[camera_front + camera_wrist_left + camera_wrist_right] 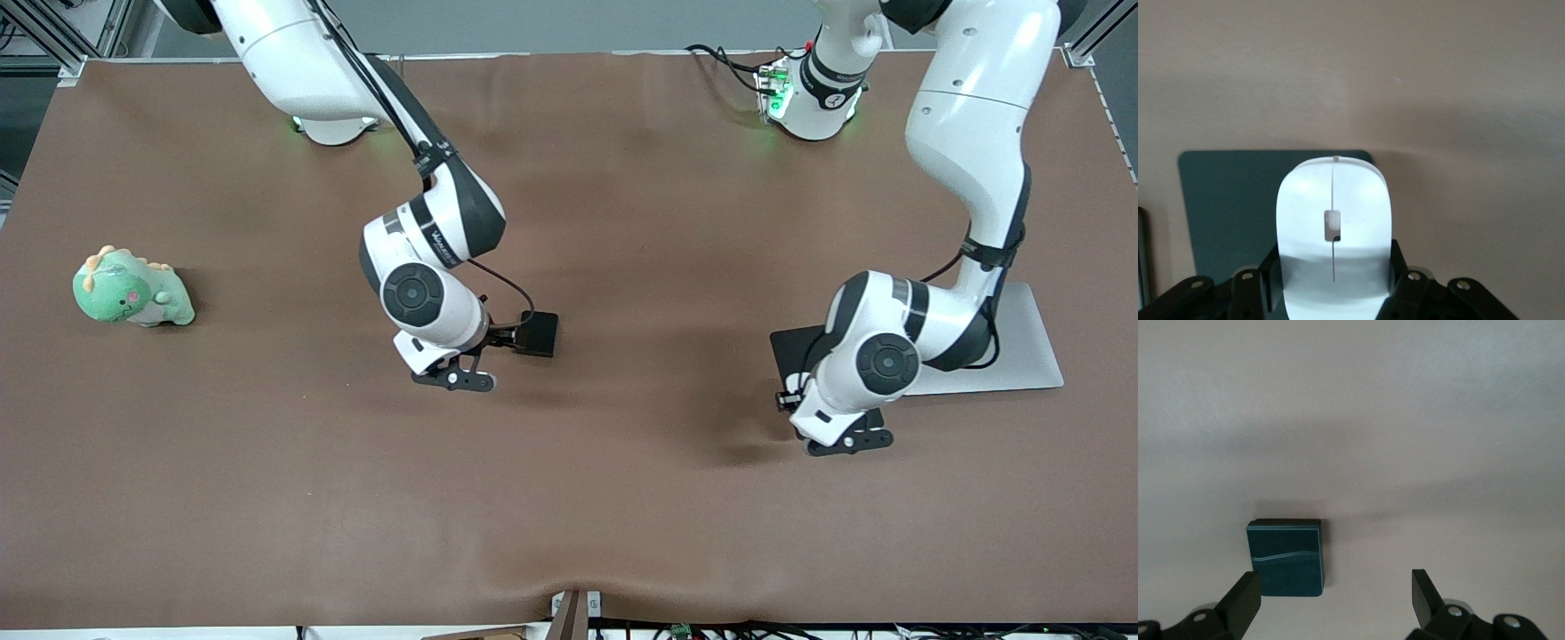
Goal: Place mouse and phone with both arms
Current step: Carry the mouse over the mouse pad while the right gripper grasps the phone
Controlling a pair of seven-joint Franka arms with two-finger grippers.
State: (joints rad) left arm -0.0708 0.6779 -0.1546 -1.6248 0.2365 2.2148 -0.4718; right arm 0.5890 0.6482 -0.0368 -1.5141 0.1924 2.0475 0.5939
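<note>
My left gripper (pixel 1335 270) is shut on the white mouse (pixel 1333 213), its fingers pressed on the mouse's two sides. It holds the mouse over the edge of a flat black mat (pixel 1231 207). In the front view the left gripper (pixel 822 413) is over the mat's (pixel 794 348) nearer part, and the mouse is partly hidden under the hand. The black phone (pixel 1286 557) lies flat on the brown table. My right gripper (pixel 1335 597) is open above it, the phone close to one finger (pixel 1245 600). In the front view the phone (pixel 539 334) lies beside the right gripper (pixel 484 345).
A flat silver slab (pixel 1022 347) lies beside the black mat at the left arm's end. A green plush dinosaur (pixel 132 289) sits at the right arm's end. The brown cloth (pixel 569 498) covers the whole table.
</note>
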